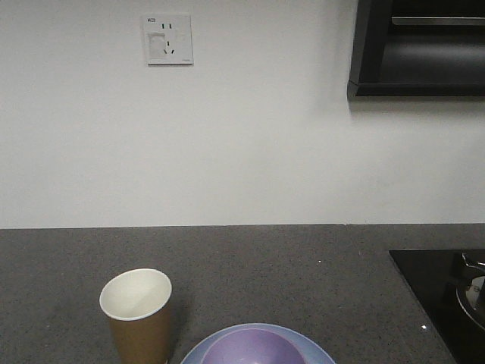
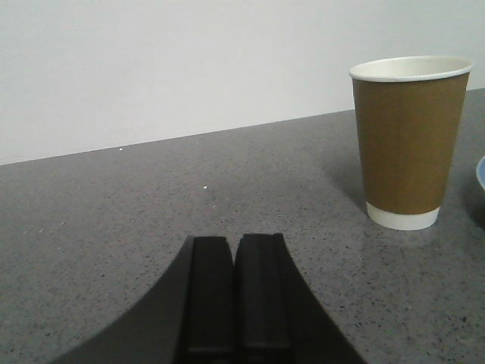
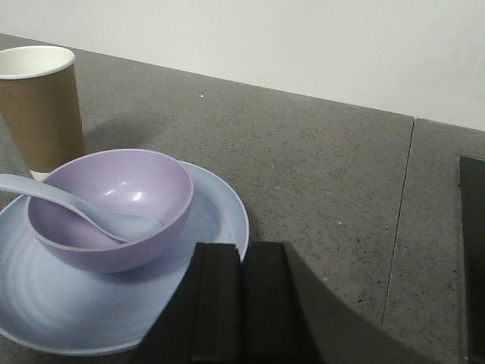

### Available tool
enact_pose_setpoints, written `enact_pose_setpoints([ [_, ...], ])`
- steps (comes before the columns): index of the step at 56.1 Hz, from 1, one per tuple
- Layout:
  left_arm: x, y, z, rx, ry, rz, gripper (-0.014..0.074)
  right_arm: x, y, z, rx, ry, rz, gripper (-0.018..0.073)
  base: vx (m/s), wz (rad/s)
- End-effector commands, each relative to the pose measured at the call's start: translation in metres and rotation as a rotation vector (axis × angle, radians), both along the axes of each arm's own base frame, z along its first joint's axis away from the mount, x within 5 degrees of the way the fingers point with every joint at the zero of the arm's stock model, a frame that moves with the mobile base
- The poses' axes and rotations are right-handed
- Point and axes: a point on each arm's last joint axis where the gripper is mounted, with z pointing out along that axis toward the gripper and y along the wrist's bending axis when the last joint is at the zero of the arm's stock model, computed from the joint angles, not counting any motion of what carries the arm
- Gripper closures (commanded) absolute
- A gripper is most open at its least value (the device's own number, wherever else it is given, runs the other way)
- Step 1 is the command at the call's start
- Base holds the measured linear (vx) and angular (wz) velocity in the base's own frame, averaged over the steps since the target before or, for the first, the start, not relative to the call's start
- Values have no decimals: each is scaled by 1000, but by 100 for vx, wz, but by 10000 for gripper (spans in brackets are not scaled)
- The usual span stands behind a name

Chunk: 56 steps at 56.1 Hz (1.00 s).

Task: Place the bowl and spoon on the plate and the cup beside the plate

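The lavender bowl (image 3: 114, 205) sits on the pale blue plate (image 3: 216, 208), with the pale blue spoon (image 3: 91, 208) lying inside it, handle over the left rim. The brown paper cup (image 3: 38, 106) stands upright just left of the plate. In the front view the cup (image 1: 139, 315) stands left of the plate (image 1: 198, 350) and bowl (image 1: 254, 347) at the bottom edge. My right gripper (image 3: 242, 246) is shut and empty well above the counter, short of the plate. My left gripper (image 2: 233, 241) is shut and empty, with the cup (image 2: 409, 140) ahead to its right.
A dark grey speckled counter (image 1: 265, 265) runs back to a white wall with a socket (image 1: 168, 39). A black cooktop (image 1: 447, 296) with a metal-ringed burner lies at the right. A dark cabinet (image 1: 417, 49) hangs at upper right.
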Motion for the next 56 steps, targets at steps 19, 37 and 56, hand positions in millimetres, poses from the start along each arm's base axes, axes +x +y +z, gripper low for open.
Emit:
enact_pose_setpoints([
  [19, -2, 1, 18, -35, -129, 3, 603, -1, -3, 8, 22, -121, -14, 568, 0, 0],
  [37, -2, 1, 18, -35, -129, 3, 603, -32, -30, -63, 144, -256, -236, 568, 0, 0],
  [56, -2, 1, 18, -35, -126, 3, 603, -40, -34, -76, 184, -303, -279, 568, 0, 0],
])
